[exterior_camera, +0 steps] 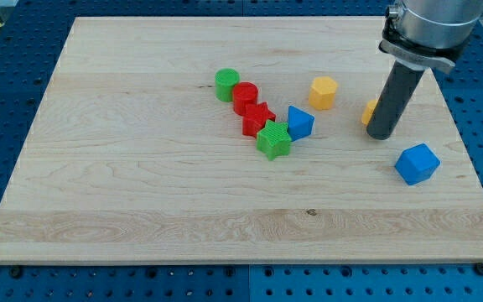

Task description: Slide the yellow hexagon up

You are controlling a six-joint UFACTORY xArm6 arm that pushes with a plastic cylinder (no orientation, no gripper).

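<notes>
My tip sits on the surface; it is a bare rod and holds nothing. The yellow hexagon is up and left of it. It looks light, hard and slippery. I should push its bottom side.

We take the green star as landmark on the wooden worktop. Touching it up-left: red star, then red cylinder, then green cylinder, a diagonal chain. Just right of it: a blue block, touching or nearly. Far right, slightly lower: second blue block. Right and higher: an orange block, mostly hidden.
</notes>
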